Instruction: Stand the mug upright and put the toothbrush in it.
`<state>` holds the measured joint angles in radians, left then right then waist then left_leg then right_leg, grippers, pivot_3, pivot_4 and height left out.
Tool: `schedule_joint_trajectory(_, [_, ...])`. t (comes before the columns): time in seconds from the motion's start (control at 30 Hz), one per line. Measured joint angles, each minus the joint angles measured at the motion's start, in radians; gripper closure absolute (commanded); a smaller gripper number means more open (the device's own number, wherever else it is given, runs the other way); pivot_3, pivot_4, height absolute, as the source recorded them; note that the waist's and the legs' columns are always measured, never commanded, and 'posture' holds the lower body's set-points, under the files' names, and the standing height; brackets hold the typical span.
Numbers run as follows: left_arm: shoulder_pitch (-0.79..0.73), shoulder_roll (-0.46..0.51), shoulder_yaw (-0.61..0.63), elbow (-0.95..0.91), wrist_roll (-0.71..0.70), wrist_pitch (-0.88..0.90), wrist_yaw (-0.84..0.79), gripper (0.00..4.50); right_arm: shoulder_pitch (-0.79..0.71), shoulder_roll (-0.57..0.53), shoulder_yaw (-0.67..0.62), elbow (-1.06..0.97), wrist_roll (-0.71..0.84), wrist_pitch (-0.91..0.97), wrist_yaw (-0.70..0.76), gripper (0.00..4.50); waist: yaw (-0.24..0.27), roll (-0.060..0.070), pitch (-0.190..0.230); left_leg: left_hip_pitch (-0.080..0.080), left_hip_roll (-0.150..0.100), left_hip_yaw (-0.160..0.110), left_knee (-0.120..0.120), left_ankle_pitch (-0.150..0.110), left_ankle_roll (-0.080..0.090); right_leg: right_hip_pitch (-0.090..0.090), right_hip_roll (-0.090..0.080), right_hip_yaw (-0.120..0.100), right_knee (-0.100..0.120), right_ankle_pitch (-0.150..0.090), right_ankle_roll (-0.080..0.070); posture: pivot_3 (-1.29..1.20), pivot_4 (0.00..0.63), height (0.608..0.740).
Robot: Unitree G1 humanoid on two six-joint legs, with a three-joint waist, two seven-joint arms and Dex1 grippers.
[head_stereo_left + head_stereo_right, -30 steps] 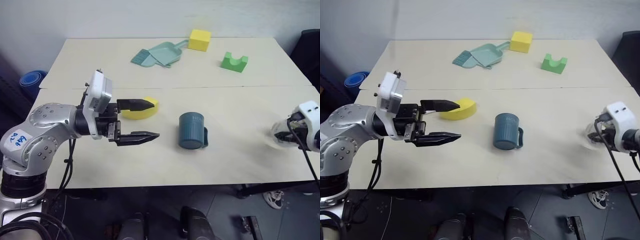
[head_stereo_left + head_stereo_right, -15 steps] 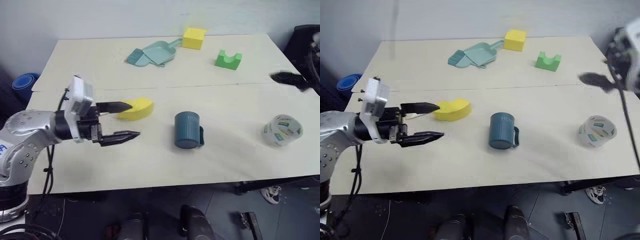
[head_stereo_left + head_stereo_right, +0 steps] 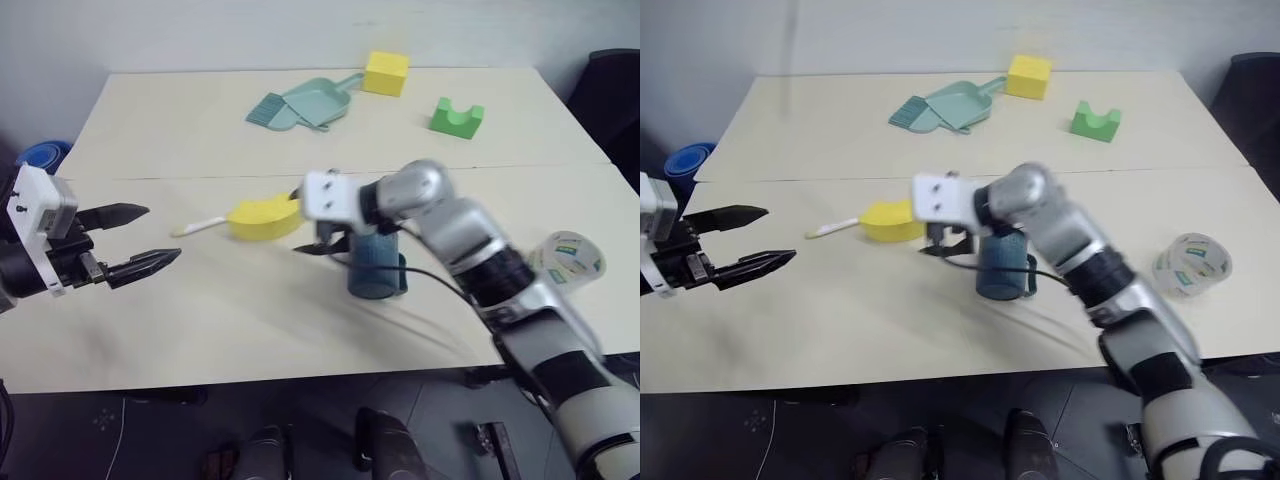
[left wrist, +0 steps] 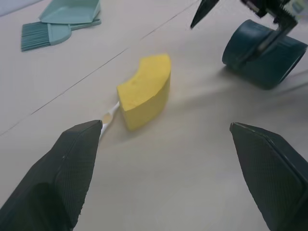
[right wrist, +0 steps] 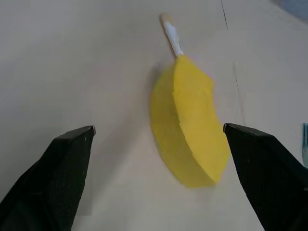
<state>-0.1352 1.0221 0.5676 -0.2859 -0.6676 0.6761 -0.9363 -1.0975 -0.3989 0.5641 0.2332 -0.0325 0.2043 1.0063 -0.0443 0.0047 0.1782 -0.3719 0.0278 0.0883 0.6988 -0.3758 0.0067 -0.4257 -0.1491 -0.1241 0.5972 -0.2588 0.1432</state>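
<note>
Both grippers are being held wide apart and empty: the left gripper (image 3: 140, 240) near the table's edge, the right gripper (image 5: 159, 159) above the yellow block (image 5: 190, 134) hiding the toothbrush (image 5: 171, 33).

One mug (image 3: 378, 268), one toothbrush (image 3: 197, 227), one tape roll (image 3: 567, 256), seemingly three foam blocks (image 3: 264, 216)

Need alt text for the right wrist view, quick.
The right gripper, jaws wide open and holding nothing, looks over the pale table at a curved yellow block. A toothbrush pokes out from behind the block's far end.
</note>
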Motion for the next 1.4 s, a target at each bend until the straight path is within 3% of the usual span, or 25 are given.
schedule_joint_trajectory(0.2, [0.03, 0.0, 0.024, -0.055, -0.005, 0.006, 0.007, 0.0, -0.026, 0.137, 0.057, 0.222, -0.141, -0.193, -0.13, 0.06, -0.015, 0.0, 0.0, 0.003, 0.001, 0.0, 0.001, 0.001, -0.002, 0.0, 0.0, 0.002, 0.006, -0.001, -0.002, 0.0, 0.15, 0.74])
schedule_joint_trajectory(0.27, [0.035, -0.001, 0.041, -0.065, -0.017, 0.015, 0.014, 0.0, -0.077, 0.236, 0.061, 0.43, -0.218, -0.284, -0.239, 0.06, -0.028, 0.0, 0.0, 0.003, 0.002, 0.0, 0.0, 0.001, -0.002, -0.001, 0.001, 0.002, 0.008, -0.002, -0.003, 0.0, 0.15, 0.74])
schedule_joint_trajectory(0.57, [0.017, -0.001, 0.037, -0.06, -0.019, 0.019, 0.017, 0.0, -0.188, 0.346, 0.035, 0.772, -0.289, -0.35, -0.351, 0.06, -0.048, 0.001, 0.0, 0.004, 0.002, 0.0, -0.001, 0.001, -0.003, -0.002, 0.001, 0.002, 0.009, -0.002, -0.004, 0.0, 0.15, 0.74])
schedule_joint_trajectory(0.9, [-0.027, -0.001, -0.001, -0.049, -0.016, 0.003, 0.017, 0.0, -0.226, 0.37, -0.032, 0.862, -0.308, -0.402, -0.342, 3.26, -0.052, 0.0, 0.0, 0.004, 0.002, -0.001, -0.001, 0.001, -0.003, -0.002, 0.001, 0.002, 0.01, -0.002, -0.004, 0.0, 0.15, 0.74])
schedule_joint_trajectory(0.97, [-0.038, -0.001, -0.007, -0.047, -0.016, 0.0, 0.017, 0.0, -0.227, 0.372, -0.036, 0.866, -0.318, -0.406, -0.344, 3.26, -0.052, 0.0, 0.0, 0.005, 0.002, -0.001, -0.001, 0.001, -0.003, -0.002, 0.001, 0.002, 0.01, -0.002, -0.004, 0.0, 0.15, 0.74])
schedule_joint_trajectory(1.2, [-0.051, -0.001, -0.033, -0.03, -0.015, -0.006, 0.017, 0.0, -0.227, 0.372, -0.059, 0.867, -0.328, -0.417, -0.334, 4.17, -0.053, 0.0, 0.0, 0.005, 0.002, 0.0, -0.001, 0.001, -0.003, -0.002, 0.001, 0.003, 0.011, -0.002, -0.004, 0.0, 0.15, 0.74])
schedule_joint_trajectory(1.4, [-0.089, -0.011, -0.063, -0.021, -0.022, -0.008, 0.017, 0.0, -0.214, 0.347, -0.067, 0.79, -0.33, -0.377, -0.261, 4.17, -0.048, 0.0, 0.0, 0.004, 0.002, -0.001, 0.0, 0.001, -0.003, -0.002, 0.001, 0.003, 0.011, -0.002, -0.004, 0.0, 0.15, 0.74])
